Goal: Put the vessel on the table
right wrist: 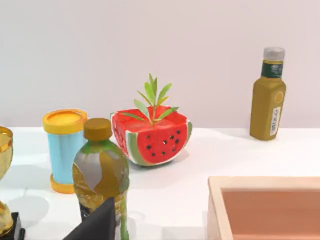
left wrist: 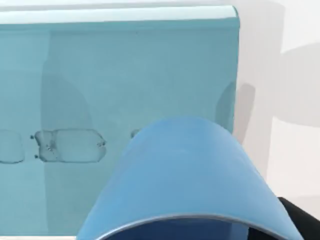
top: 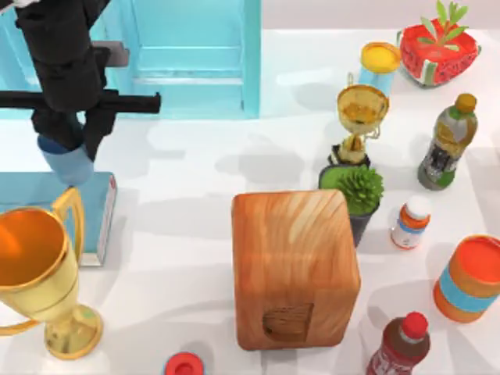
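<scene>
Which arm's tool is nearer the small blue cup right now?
Left. The left tool is at the blue cup, which hangs under it above the teal book. The right tool is near the green-labelled bottle, across the table.

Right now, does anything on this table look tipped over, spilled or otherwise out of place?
Nothing is spilled or toppled. The odd one is the small blue cup: it hangs in the left gripper above a light-blue book at the table's left, not standing on the white top. The wooden block and the bottles stand upright.
</scene>
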